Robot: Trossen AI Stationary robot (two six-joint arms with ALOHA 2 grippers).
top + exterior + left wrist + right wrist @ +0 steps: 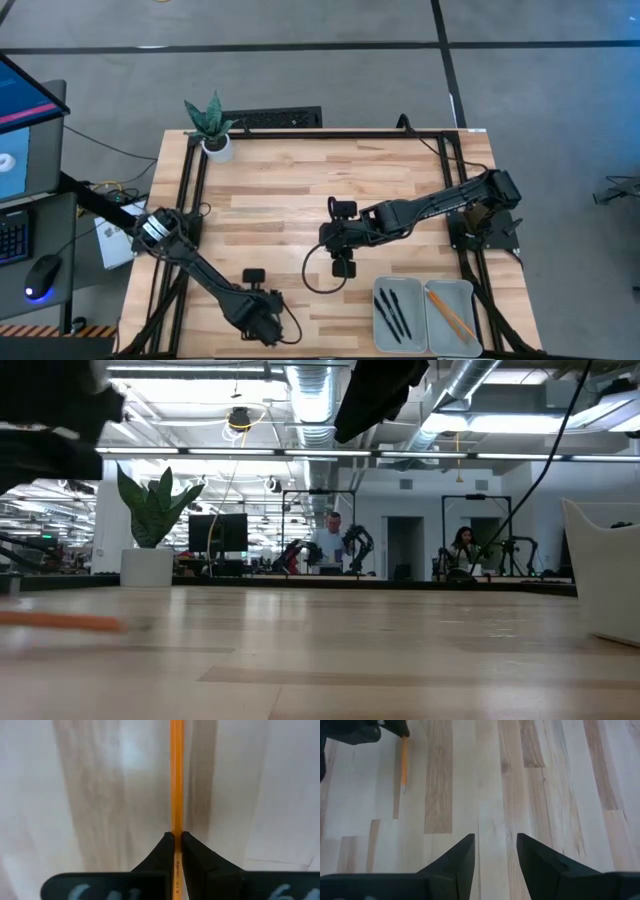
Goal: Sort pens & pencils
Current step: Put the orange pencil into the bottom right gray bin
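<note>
Left gripper (176,840) at table's (300,190) seven o'clock, clamped on a pencil (176,780); right gripper (495,851) central, parted, holding nothing.

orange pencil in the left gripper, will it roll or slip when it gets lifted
The orange pencil looks thin, straight and rigid, so it probably lifts without bending. The left gripper is shut on it well away from either end, but it may still pivot or droop. If it slips onto the smooth wooden table, it could roll.
</note>
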